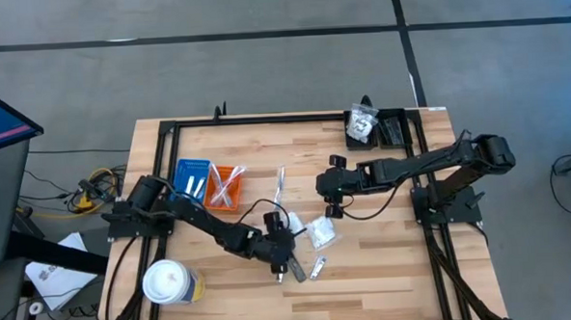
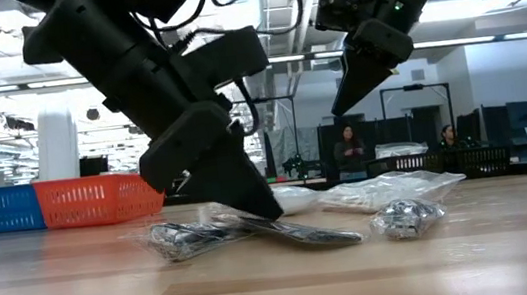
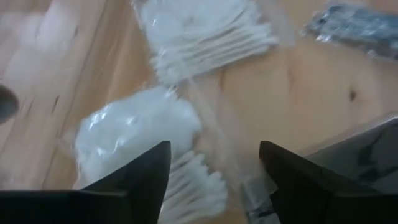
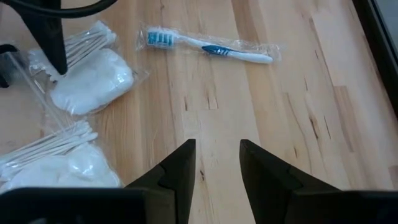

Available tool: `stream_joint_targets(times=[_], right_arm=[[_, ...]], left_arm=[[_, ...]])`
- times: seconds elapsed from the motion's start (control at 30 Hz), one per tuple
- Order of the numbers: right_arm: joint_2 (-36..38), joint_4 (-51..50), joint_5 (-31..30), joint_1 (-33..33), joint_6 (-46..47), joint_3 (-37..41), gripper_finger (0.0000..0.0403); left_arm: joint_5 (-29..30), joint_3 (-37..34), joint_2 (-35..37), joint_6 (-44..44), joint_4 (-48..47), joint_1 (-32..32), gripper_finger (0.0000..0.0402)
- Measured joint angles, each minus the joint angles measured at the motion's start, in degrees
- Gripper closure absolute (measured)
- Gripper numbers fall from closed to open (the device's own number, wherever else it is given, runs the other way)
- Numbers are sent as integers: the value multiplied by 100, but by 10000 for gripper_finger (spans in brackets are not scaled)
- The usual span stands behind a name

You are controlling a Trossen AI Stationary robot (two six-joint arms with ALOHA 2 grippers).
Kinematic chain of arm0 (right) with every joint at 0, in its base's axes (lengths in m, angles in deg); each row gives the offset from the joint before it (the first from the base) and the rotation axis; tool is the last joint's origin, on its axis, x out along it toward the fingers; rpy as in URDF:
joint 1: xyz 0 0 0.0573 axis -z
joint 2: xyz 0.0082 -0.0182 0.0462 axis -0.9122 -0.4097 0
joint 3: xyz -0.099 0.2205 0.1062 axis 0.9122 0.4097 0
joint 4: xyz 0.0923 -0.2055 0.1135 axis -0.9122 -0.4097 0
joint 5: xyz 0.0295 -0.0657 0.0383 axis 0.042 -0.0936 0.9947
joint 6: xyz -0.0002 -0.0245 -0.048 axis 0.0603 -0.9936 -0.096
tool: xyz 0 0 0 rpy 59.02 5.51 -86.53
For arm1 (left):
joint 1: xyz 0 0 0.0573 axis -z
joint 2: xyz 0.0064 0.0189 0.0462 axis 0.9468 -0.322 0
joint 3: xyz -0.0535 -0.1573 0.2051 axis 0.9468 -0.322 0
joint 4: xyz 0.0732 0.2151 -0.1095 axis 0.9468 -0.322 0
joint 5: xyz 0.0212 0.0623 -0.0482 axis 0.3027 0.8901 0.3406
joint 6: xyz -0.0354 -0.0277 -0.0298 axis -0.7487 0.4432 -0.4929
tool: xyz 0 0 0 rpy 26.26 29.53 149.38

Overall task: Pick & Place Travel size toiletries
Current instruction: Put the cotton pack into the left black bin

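Several travel size toiletries lie on the wooden table: clear packets of white cotton (image 3: 137,134) and cotton swabs (image 3: 205,34), a blue-and-white toothbrush (image 4: 208,48) in a wrapper, and dark sticks in crinkly wrap (image 2: 189,239). My left gripper (image 3: 214,165) is open, slanting down low over the packets near the table's front middle (image 1: 288,256). My right gripper (image 4: 217,155) hangs open above bare wood near the table's centre (image 1: 331,208), with nothing between its fingers. My left gripper reaches down to the heap of packets; in the low view one fingertip (image 2: 263,208) ends right at a dark wrapped stick (image 2: 304,233). Whether it touches, I cannot tell. The packets all lie flat on the table.
A blue tray (image 1: 192,179) and an orange tray (image 1: 227,187) stand at the left. A big white lidded cup (image 1: 170,281) is at the front left. A black tray (image 1: 390,128) holding packets sits at the far right. People stand in the room beyond.
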Motion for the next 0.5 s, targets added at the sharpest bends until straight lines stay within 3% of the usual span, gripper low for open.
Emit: stream_joint_targets(times=[0.17, 0.4, 0.5], right_arm=[[0, -17, 0, -42, 2, 0, 285], [0, -9, 0, -39, 2, 0, 285], [0, -16, 2, -42, -1, 0, 285]], left_arm=[[-4, 2, 0, -238, -244, -2, 225], [48, 11, 7, -506, -343, -37, 375], [35, 9, 69, -619, -377, -33, 391]])
